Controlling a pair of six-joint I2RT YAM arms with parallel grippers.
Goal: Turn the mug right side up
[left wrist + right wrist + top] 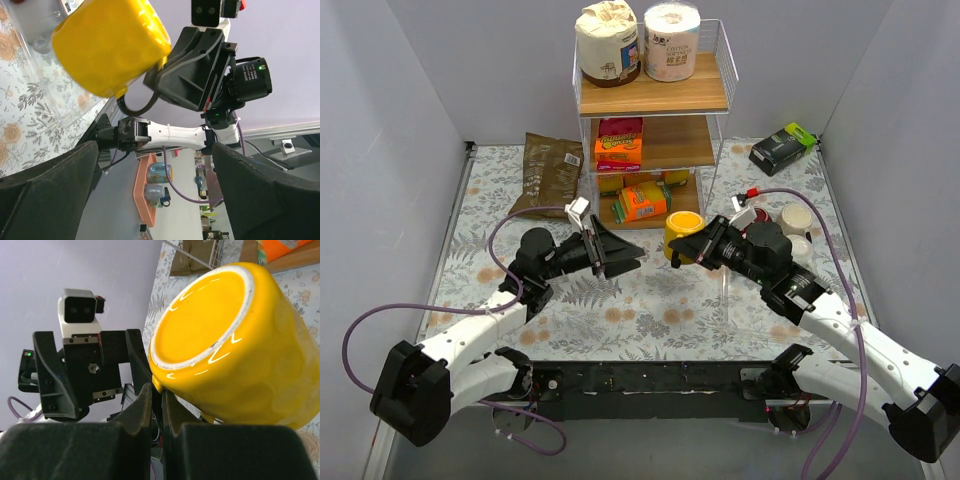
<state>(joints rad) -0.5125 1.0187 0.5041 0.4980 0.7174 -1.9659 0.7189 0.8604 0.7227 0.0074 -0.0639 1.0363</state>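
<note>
- Jaws of the right gripper stand almost pressed together, pinching the handle of the one glossy yellow ceramic mug.
- The mug is held tilted. Its white-rimmed flat base faces the right wrist camera and its mouth is turned away. It sits just in front of the lowest tier of the rack, between the two grippers. It is held clear of the table.
- No writing or mark shows on the mug's base or wall.
- The left gripper faces the mug from just beside it. Its jaws are spread wide and hold nothing.
- One wire-and-wood three-tier rack stands behind the mug.
- Top tier: two wrapped toilet-paper rolls side by side. Each has a printed label too small to read.
- Middle tier: one orange-and-red snack packet, lettering illegible.
- One brown foil pouch lies left of the rack, its white label unreadable.
- One black box with a green end lies at the far right.
- All but the held mug rests on one leaf-patterned table cover.
</note>
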